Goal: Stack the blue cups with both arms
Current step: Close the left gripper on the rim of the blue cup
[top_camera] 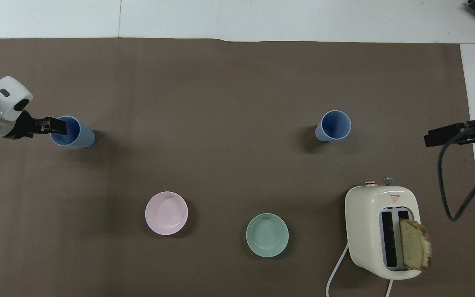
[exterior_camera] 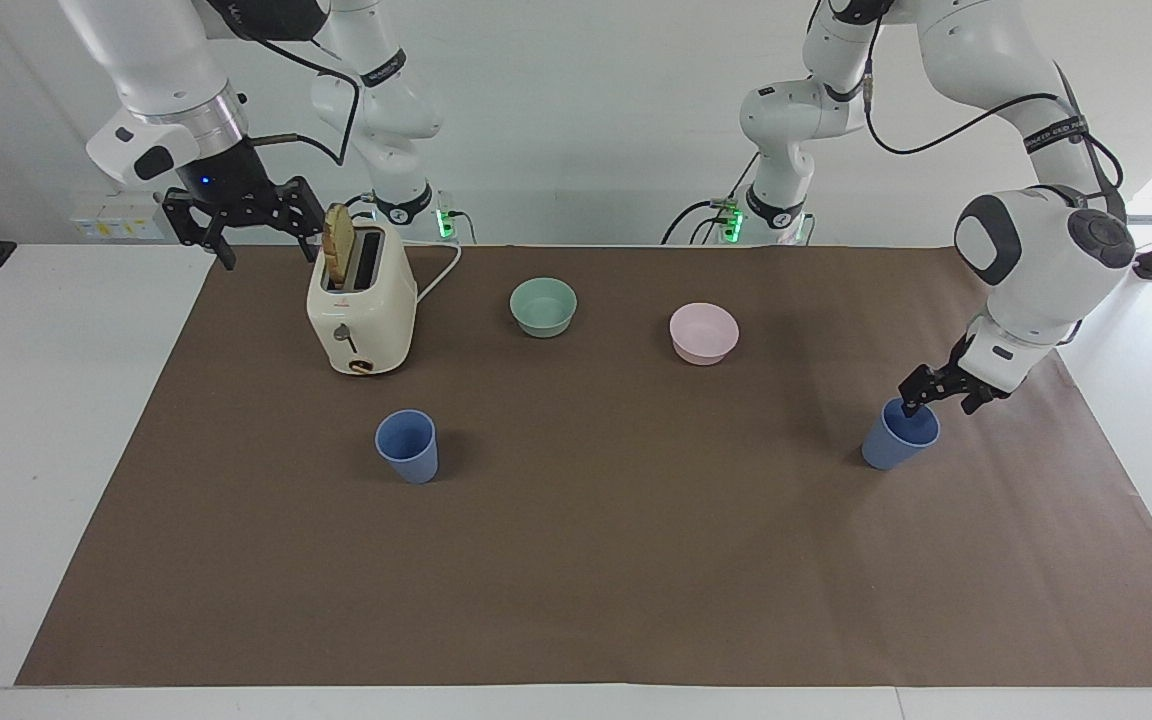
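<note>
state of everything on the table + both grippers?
Left gripper: open, at rim of cup.
That cup: upright, not lifted.
Other cup: upright, untouched.
Right gripper: open, waiting beside toaster.
Toaster: bread up.
Green bowl, pink bowl: upright, empty.

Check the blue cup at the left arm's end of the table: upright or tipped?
Upright. The blue cup stands on its base, mouth up, on the brown mat; the open left gripper is at its rim.
</note>
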Robot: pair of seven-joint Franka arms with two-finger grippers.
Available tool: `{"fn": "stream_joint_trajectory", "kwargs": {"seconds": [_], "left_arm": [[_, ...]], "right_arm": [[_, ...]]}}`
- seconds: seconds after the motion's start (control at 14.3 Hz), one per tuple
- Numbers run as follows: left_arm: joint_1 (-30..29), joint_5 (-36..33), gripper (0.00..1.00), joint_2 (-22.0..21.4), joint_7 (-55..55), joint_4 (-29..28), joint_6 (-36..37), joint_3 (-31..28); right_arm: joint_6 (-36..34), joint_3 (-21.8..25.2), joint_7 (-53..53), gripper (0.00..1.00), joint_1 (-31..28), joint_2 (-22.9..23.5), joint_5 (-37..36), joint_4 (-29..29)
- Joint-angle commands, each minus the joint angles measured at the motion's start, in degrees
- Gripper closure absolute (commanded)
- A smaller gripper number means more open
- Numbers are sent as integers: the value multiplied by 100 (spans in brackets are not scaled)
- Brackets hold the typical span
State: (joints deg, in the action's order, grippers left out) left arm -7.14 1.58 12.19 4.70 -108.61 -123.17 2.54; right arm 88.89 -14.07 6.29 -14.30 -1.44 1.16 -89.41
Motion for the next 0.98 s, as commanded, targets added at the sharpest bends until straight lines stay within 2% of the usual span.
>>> {"fn": "stream_joint_trajectory", "kwargs": {"seconds": [0.0,0.07,0.14,0.28,0.35,0.7,0.91], "left_arm": [[-59,53,0,21,-249,-151,-207,36],[-59,53,7,3,-329,-213,-225,45],[-59,70,27,-6,-339,-231,-207,45],[-51,219,70,11,-339,-301,-198,45],[-16,255,100,38,-313,-345,-233,45],[2,378,100,239,-268,102,-85,54],[72,378,100,205,-347,418,170,54]], "right_arm": [[41,9,127,0,-37,-93,113,-103],[41,9,127,0,-37,-93,113,-103],[41,9,127,0,-37,-93,113,-103],[41,9,127,0,-29,-93,113,-103],[41,1,127,0,-37,-93,113,-103],[41,0,127,0,-37,-102,113,-103],[41,9,127,0,-29,-102,113,-103]]}}
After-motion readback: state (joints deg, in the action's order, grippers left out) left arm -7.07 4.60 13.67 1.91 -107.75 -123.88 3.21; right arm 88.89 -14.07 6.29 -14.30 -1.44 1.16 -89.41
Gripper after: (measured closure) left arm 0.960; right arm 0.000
